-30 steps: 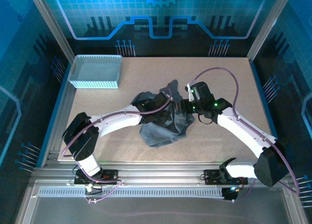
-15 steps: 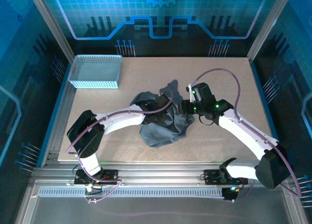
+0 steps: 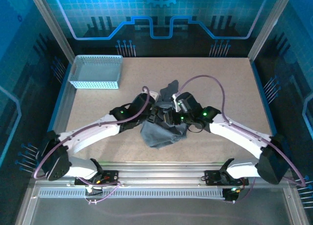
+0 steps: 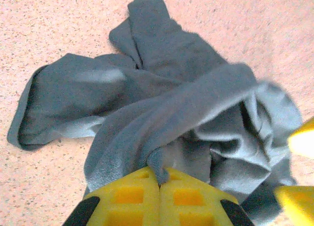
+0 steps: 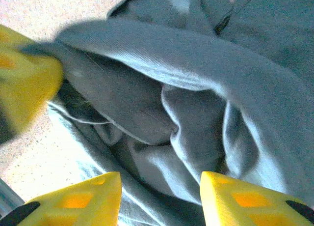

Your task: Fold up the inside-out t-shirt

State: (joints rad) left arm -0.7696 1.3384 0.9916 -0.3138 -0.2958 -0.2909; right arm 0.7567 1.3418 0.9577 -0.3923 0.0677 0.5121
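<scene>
**Gripping one ridge, fold proper not begun**

L gripper [image 4: 158, 186] has its yellow jaws pressed together on a raised ridge of the inside-out t-shirt [image 4: 162, 103], w/ cloth pinched right at the tips. R gripper [image 5: 159, 199] stands w/ fingers spread wide and nothing clamped; a thick roll of the grey cloth runs across just beyond the gap. In the top view both heads sit nearly touching over the far half of the garment.

The t-shirt lies crumpled in a heap near the middle of the table [image 3: 230, 83], one flap poking toward the far edge, well apart from the mesh basket [image 3: 95, 71] at the far-left corner.

Step in hand, prob.: opening the heap out, not folding yet. Next move calls for R to close on a second edge near L's pinch, then both arms to draw apart & spread the cloth flat. Which hem is which, can't tell: too bunched.
</scene>
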